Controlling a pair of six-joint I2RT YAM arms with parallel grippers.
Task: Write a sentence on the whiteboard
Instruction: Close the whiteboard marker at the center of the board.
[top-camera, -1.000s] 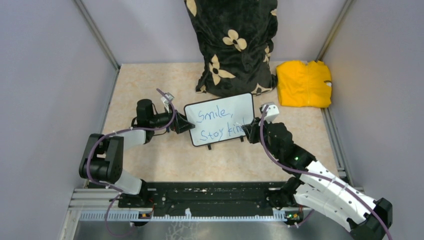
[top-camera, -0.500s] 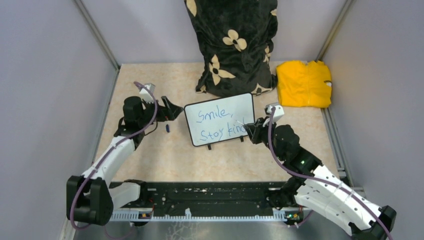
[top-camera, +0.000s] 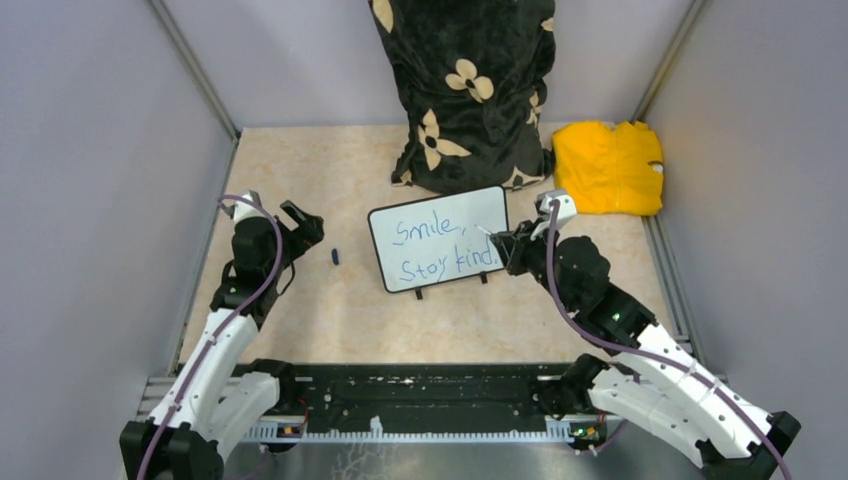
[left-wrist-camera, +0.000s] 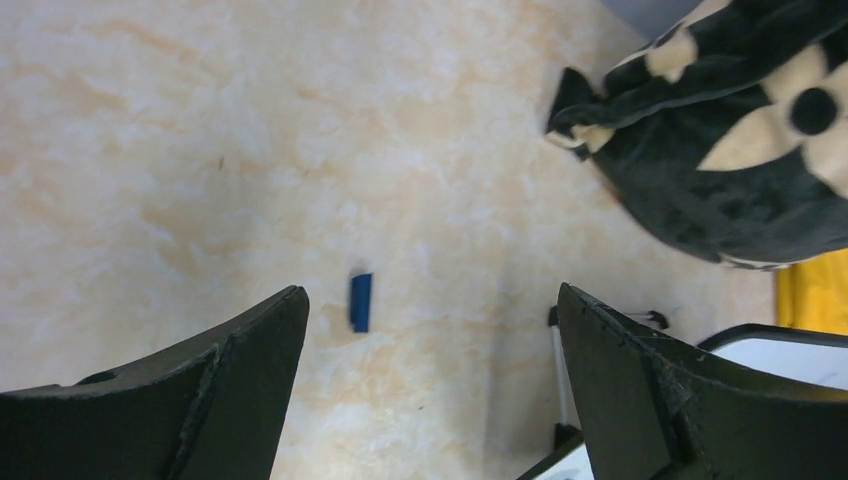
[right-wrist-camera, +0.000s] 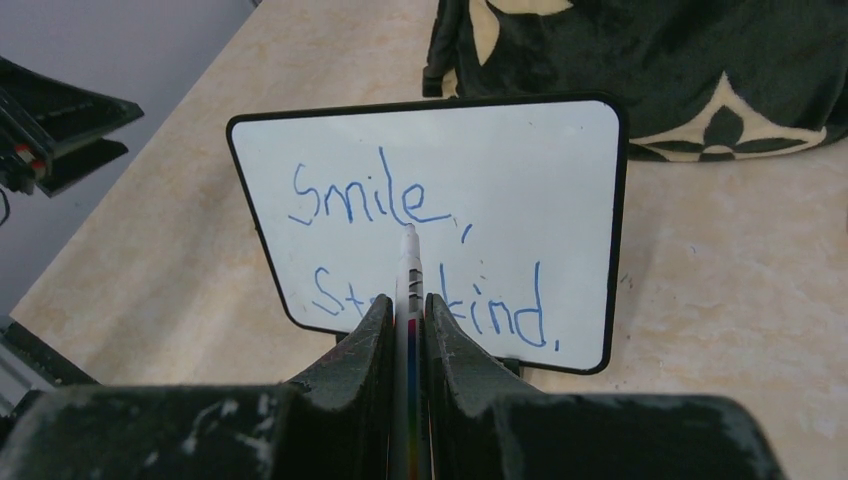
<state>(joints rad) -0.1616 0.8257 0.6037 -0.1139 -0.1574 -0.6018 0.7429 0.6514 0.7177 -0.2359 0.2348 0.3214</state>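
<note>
The left arm is swinging right away now. A second ago it was up against the left edge of the whiteboard (top-camera: 482, 208), and now the left gripper (top-camera: 300, 222) is hanging well apart from it, over bare table, fingers (left-wrist-camera: 250, 350) spread wide with nothing between them. Nothing is bracing the board any more.

The right arm is easing back too. The right gripper (top-camera: 503, 243) is sliding up along the board's right edge, pads (right-wrist-camera: 375, 330) clamped tight on the marker (right-wrist-camera: 408, 265). From the wrist view the tip is hovering in front of the writing; whether it is touching the board I cannot tell.

The sentence (top-camera: 425, 230) is reading "Smile, stay kind" in blue across two lines, with what looks like a full stop after the last word. That suggests the writing is done and only the marker is waiting to be put down.

The whiteboard itself is sitting mid-table, its feet on the near long edge, just in front of the black flowered bag (top-camera: 465, 90).

Around it, grey walls (top-camera: 90, 150) are closing in three sides and the pale marbled table (top-camera: 300, 165) is filling the floor. A yellow cloth (top-camera: 608, 165) is lying folded in the far right corner. A small blue cap (top-camera: 336, 256) is lying between the left gripper and the board.
</note>
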